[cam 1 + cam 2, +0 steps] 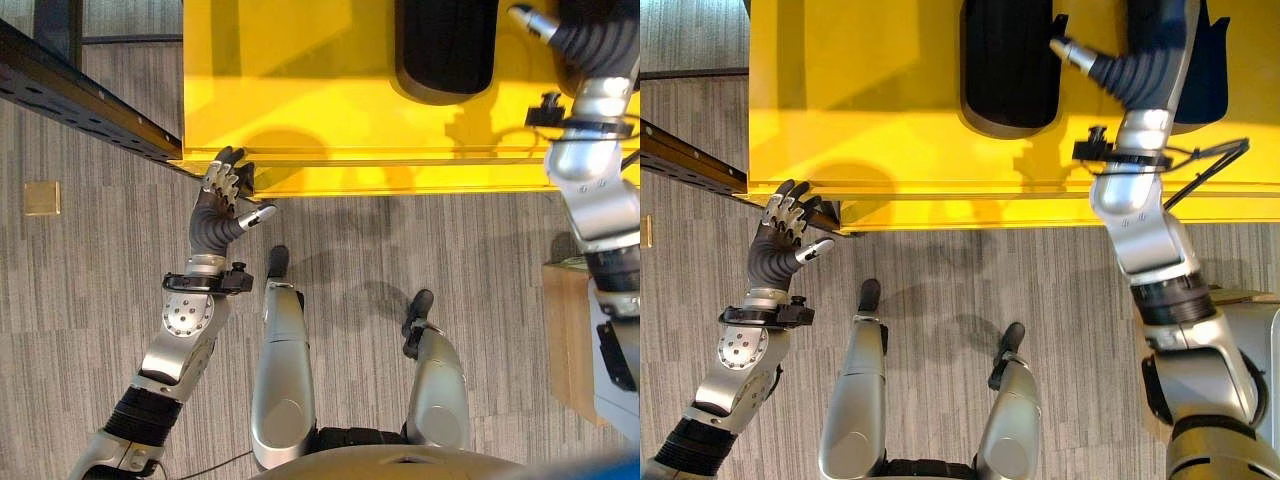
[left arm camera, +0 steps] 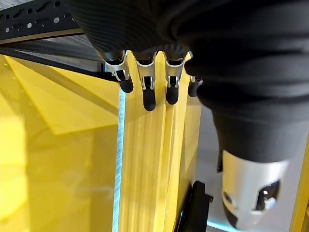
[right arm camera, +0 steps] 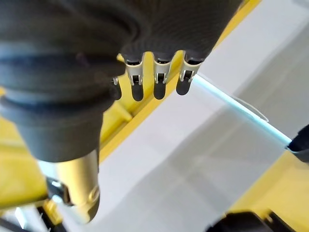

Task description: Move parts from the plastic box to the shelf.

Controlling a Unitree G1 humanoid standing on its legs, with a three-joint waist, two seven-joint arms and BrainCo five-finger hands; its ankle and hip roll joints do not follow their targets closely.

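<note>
A yellow shelf is in front of me. A black rounded part (image 1: 445, 50) lies on it, and a second dark part (image 1: 1205, 60) sits further right. My right hand (image 1: 1145, 50) reaches over the shelf's edge between these two parts, above the second one. Its fingers (image 3: 159, 82) are relaxed and straight and hold nothing. My left hand (image 1: 225, 205) is open at the shelf's near left corner, fingertips (image 2: 147, 92) against the yellow edge (image 2: 58, 145). A black perforated shelf rail (image 1: 70, 90) runs in from the left to that corner.
A light wooden box (image 1: 565, 330) stands on the striped grey carpet at the right. A small tan square (image 1: 42, 198) lies on the floor at the far left.
</note>
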